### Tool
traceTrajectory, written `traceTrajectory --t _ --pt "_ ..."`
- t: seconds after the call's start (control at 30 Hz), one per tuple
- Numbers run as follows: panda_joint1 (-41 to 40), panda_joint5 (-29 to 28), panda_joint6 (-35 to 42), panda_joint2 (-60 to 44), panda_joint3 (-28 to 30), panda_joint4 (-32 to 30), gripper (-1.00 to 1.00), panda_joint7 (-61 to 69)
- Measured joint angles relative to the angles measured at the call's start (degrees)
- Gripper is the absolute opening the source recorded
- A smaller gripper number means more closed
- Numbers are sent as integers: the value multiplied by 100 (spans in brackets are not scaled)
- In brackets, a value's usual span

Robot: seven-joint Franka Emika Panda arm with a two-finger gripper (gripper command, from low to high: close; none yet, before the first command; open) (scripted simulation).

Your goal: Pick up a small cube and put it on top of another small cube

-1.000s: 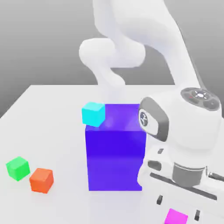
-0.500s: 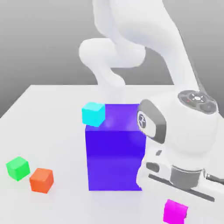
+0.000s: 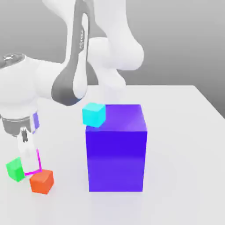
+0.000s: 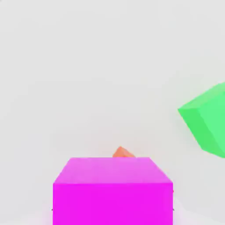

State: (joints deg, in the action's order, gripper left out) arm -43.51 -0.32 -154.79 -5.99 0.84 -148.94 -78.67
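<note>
Exterior view: claw clamped on small cube, above orange cube.

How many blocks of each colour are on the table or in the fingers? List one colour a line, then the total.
Magenta small cube, held in the fingers: 1
Green small cube: 1
Orange small cube: 1
Cyan small cube: 1
Blue-purple big block: 1
Total: 5
</note>
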Motion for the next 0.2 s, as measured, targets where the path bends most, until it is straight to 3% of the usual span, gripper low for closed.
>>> traceTrajectory --t 0.07,0.1,0.2 --pt "-93 52 -364 -342 6 -7 -100 88" --pt "-112 71 -554 -535 0 -2 100 110" --pt "-112 71 -554 -535 0 -2 100 110"
